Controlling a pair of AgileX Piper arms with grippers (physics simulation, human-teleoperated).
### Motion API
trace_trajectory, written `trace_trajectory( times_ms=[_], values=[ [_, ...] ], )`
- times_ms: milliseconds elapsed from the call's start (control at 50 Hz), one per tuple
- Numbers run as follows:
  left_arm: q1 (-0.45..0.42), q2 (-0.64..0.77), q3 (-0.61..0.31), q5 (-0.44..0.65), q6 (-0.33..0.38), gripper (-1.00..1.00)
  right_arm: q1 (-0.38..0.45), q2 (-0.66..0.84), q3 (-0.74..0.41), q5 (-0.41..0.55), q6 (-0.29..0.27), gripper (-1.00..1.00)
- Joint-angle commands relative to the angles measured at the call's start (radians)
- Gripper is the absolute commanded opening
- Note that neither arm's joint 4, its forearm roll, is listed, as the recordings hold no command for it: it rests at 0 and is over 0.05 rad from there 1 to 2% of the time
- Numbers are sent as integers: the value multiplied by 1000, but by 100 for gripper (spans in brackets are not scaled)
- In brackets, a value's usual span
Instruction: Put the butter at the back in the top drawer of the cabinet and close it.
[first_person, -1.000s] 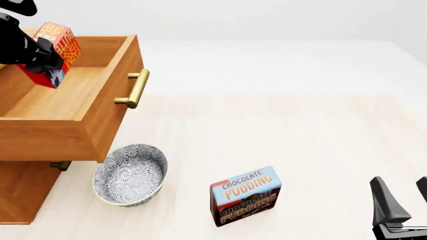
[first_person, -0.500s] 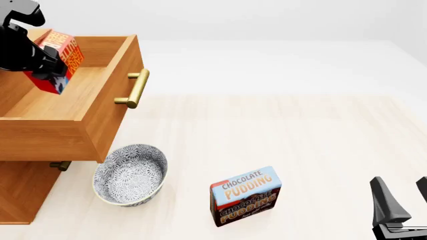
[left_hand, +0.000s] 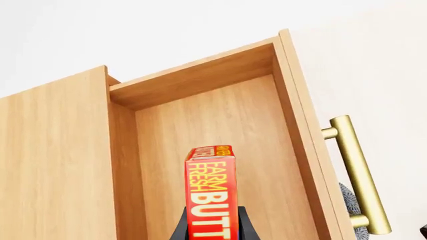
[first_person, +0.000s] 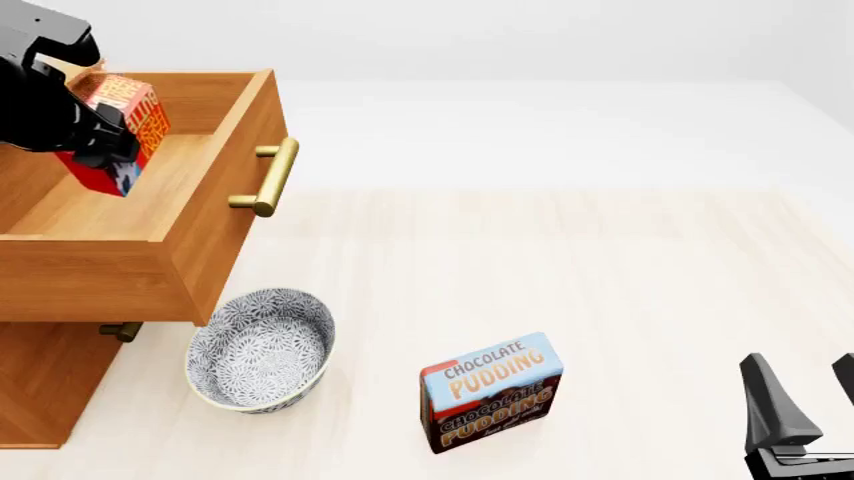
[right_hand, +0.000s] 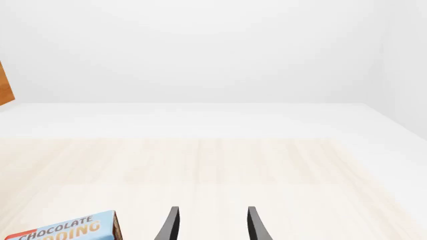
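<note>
left gripper (left_hand: 211, 231) jaws clamped on butter (first_person: 118, 130) | butter held tilted above open top drawer (first_person: 174, 215), not resting on its floor; long axis points toward drawer's far end | right gripper (right_hand: 210, 225) jaws apart, idle over counter (first_person: 601, 290), well apart from cabinet (first_person: 54, 375)

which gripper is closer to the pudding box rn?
Right. The right gripper sits open near the front edge, just right of the pudding box. The left gripper is far off, holding the butter over the open top drawer.
</note>
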Motion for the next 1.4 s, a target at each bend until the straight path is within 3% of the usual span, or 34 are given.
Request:
trace_trajectory(
  times_ms=[20,1400],
  values=[
    [6,6,-3,-13,16,-100,0,0,0,0,0,100],
    [52,62,48,-67,18,-100,0,0,0,0,0,100]
  ],
)
